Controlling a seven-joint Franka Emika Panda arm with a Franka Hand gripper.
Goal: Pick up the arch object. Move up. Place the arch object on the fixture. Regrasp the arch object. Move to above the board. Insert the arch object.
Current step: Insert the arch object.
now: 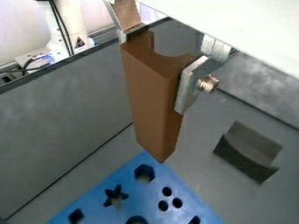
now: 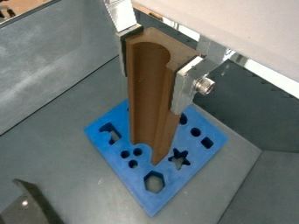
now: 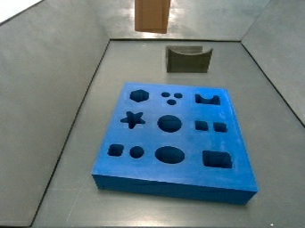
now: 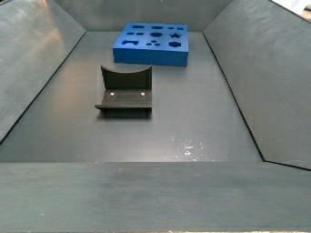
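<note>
My gripper (image 1: 158,57) is shut on the arch object (image 1: 152,105), an orange-brown block hanging lengthwise downward, with its notch up between the silver fingers (image 1: 191,84). In both wrist views its lower end hovers over the blue board (image 1: 138,199), clear of the surface. The same grip shows in a wrist view (image 2: 155,57) around the arch object (image 2: 149,105), above the board (image 2: 177,178). In a side view only the arch object (image 3: 152,13) shows, at the upper edge, high over the fixture (image 3: 187,59) and the board (image 3: 149,135).
The dark fixture (image 4: 125,88) stands on the grey floor apart from the board (image 4: 152,58), and nothing rests in its U-shaped dip. It also appears beside the board in the wrist views (image 1: 247,150) (image 2: 30,206). Sloping grey walls (image 3: 71,107) enclose the floor.
</note>
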